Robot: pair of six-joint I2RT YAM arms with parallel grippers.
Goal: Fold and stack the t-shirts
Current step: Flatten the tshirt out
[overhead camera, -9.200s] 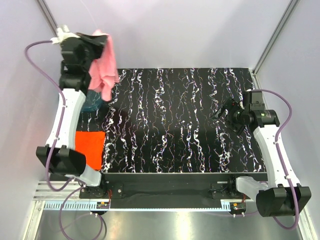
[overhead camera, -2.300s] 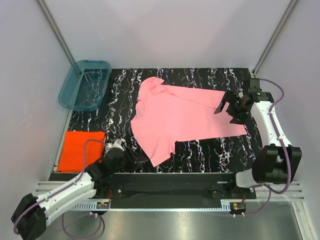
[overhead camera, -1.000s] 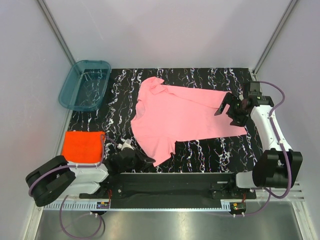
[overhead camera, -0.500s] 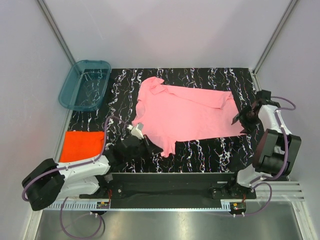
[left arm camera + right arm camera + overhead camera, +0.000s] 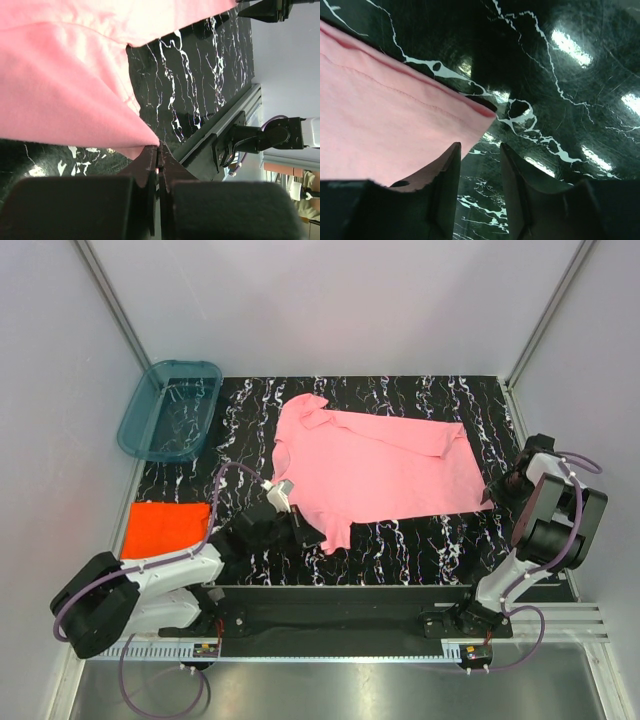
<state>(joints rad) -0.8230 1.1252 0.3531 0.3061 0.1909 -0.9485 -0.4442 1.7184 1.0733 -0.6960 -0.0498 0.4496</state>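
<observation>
Sits slightly nearer than 0.5 s ago with right tool [image 5: 479, 155], spread over pink t-shirt's [image 5: 370, 465] hem corner; pinches its sleeve tip in left tool [image 5: 158, 150] above worktop [image 5: 400, 540].

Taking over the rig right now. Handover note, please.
Left gripper: shut, pinching the near sleeve tip of the pink t-shirt.
Right gripper: open, low at that shirt's near right hem corner, holding nothing.
The pink t-shirt lies spread out mid-table, unfolded. The orange-red t-shirt sits folded at the near left edge.
Done: orange-red one folded.
Left: fold the pink one and stack the two.
</observation>
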